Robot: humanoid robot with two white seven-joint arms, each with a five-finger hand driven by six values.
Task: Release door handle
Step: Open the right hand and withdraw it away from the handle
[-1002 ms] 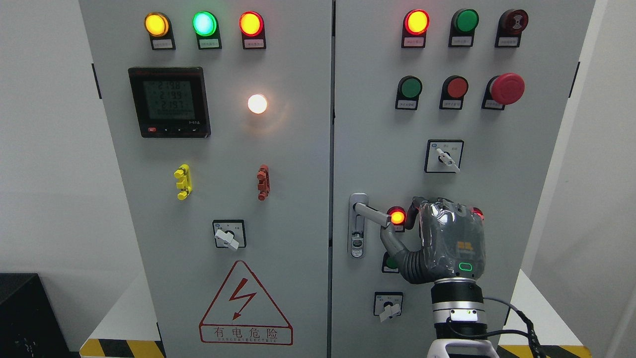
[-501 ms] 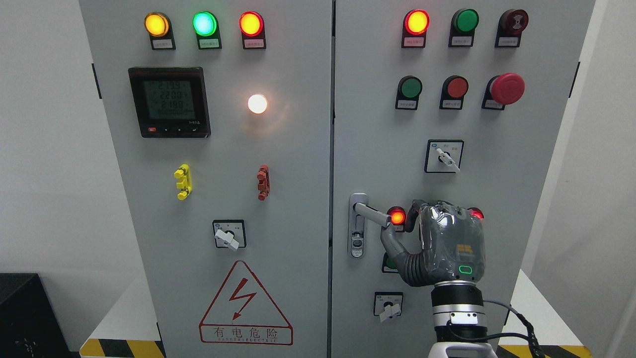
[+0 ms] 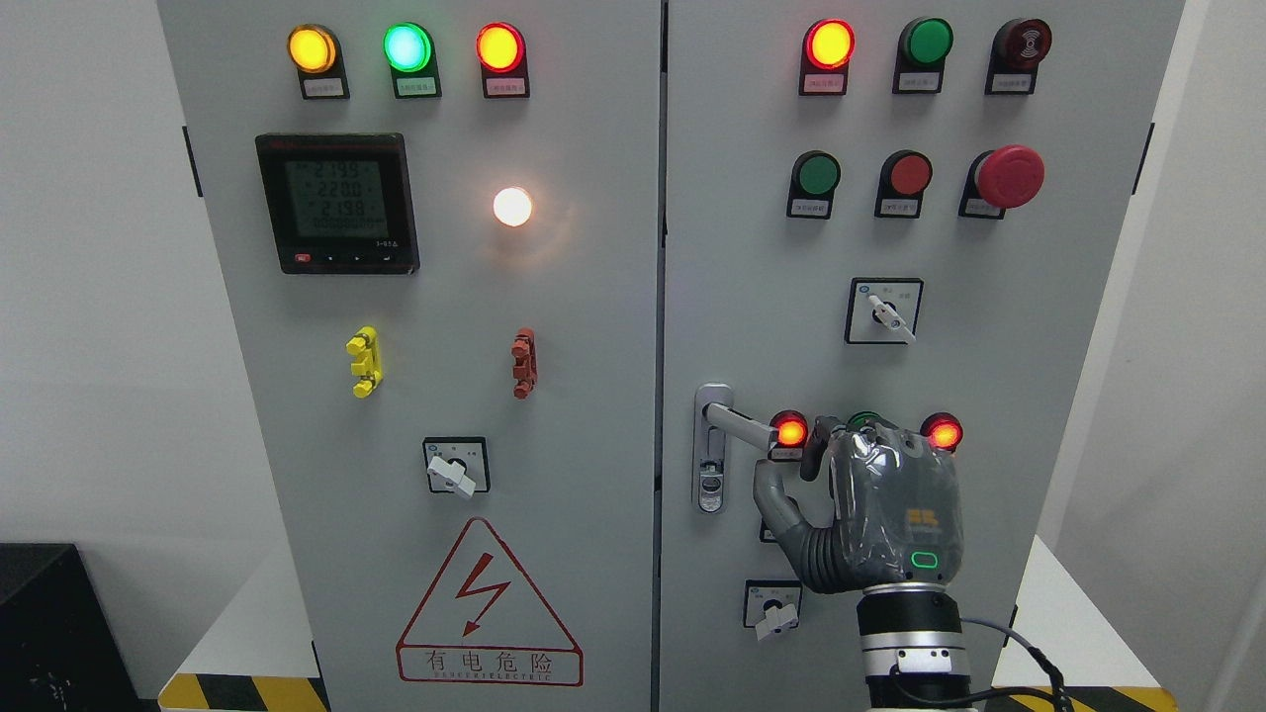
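Note:
The metal door handle (image 3: 740,425) sticks out to the right from its lock plate (image 3: 712,450) on the right cabinet door (image 3: 752,297). My right hand (image 3: 791,473) comes up from the bottom right, just below and right of the handle's free end. Its thumb (image 3: 769,494) sits under the handle tip and apart from it. The other fingers (image 3: 815,450) are loosely curved beside a lit red lamp (image 3: 790,431) and hold nothing. The left arm does not show.
Around the hand are a second lit red lamp (image 3: 945,433), a green button (image 3: 862,420) partly hidden behind the knuckles, and a rotary switch (image 3: 773,611) below. A red mushroom stop button (image 3: 1009,176) is higher up. The left door (image 3: 445,297) carries a meter and a warning triangle.
My right hand has dropped downward away from the handle, with its thumb now below the handle tip. The red lamp at the right, earlier half hidden, now shows fully. The handle has not moved.

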